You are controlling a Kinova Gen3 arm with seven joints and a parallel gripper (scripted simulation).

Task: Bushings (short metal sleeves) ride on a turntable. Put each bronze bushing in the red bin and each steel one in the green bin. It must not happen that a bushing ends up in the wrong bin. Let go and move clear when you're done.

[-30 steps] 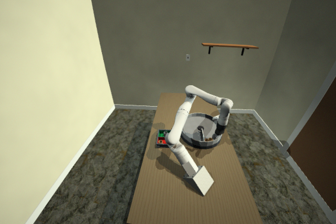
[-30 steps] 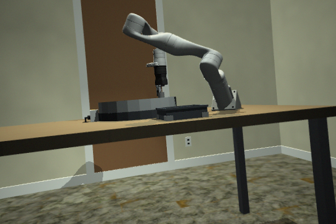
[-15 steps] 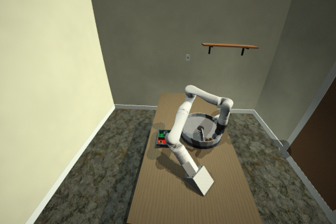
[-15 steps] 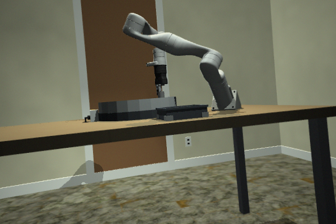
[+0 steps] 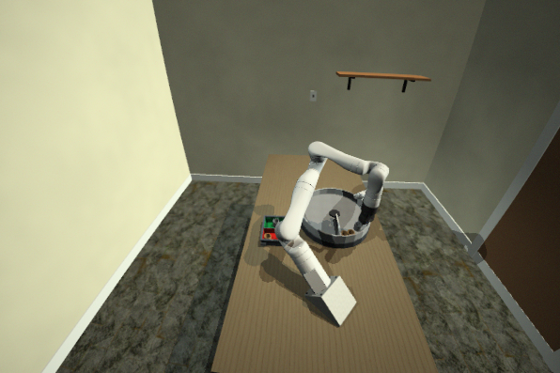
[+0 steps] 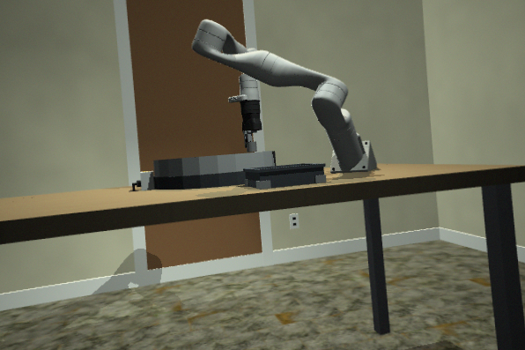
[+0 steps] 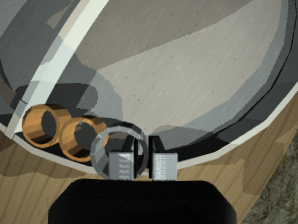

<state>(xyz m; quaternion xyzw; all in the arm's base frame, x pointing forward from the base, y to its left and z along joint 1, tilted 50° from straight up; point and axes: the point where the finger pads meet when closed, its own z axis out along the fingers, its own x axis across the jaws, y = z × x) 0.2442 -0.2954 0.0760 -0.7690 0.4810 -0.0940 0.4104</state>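
2 bronze bushings (image 7: pixel 59 129), 1 steel bushing (image 7: pixel 115 144).

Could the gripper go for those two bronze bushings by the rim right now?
Probably not yet. The gripper is shut on a steel bushing, so its fingers are taken. The two bronze bushings lie right beside it against the turntable wall, nothing over them; once the steel one is dropped, the way looks free.
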